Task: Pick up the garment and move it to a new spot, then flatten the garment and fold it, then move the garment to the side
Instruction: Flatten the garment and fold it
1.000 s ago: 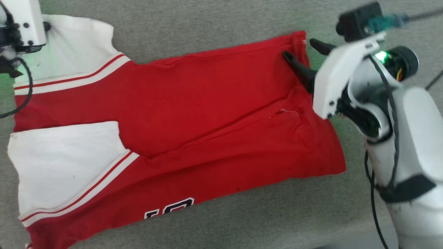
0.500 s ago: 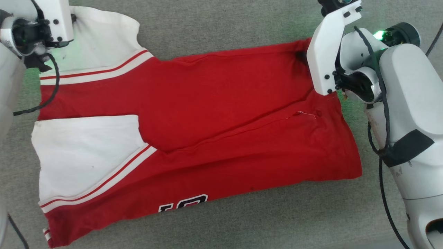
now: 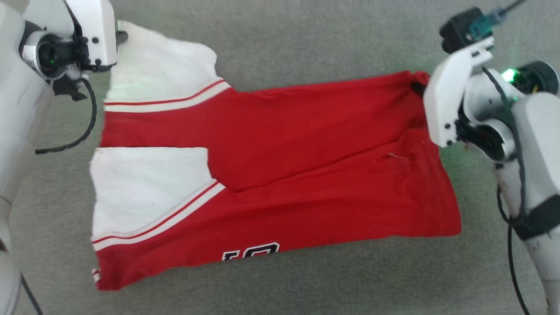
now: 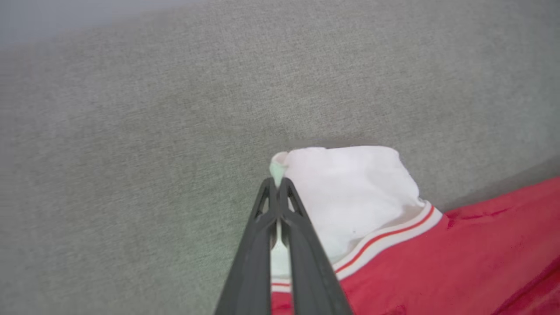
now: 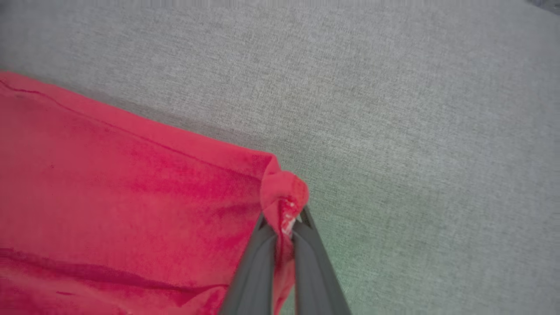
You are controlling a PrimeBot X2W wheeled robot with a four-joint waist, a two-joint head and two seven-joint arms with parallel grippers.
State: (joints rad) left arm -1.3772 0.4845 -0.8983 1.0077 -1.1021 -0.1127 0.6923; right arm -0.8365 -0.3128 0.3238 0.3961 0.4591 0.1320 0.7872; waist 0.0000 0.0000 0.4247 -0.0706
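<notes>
The garment (image 3: 306, 144) lies spread on the grey cloth-covered surface (image 3: 306, 35), stretched between the two end effectors. The left end effector (image 4: 276, 183) is pinched closed on the corner of a white panel (image 4: 345, 192). A sliver of pale cloth shows between its fingers and pokes out past their tips. The right end effector (image 5: 285, 218) is clamped on the opposite red corner, which bunches into a small knob just beyond its tips, with a speck of white caught between the fingers.

Between the two end effectors the red body lies mostly flat, with a long diagonal crease (image 3: 315, 168) and a loose pale thread (image 3: 396, 156) near the right end effector. Nearer the robot than the left end effector sits a second white panel (image 3: 148, 188), edged like the first by white-and-red striped trim (image 3: 166, 103). A black cable (image 3: 83, 127) loops from the left arm just beside the garment's edge. A green light (image 3: 507, 75) glows on the right wrist.

In the head view the left wrist housing (image 3: 98, 30) and right wrist housing (image 3: 446, 105) cover most of the fingers, leaving only a dark tip at each. The black lettering (image 3: 251, 252), on the edge farthest from both end effectors, is cut off by the fold and unreadable. The gripped corners are lifted off the surface.
</notes>
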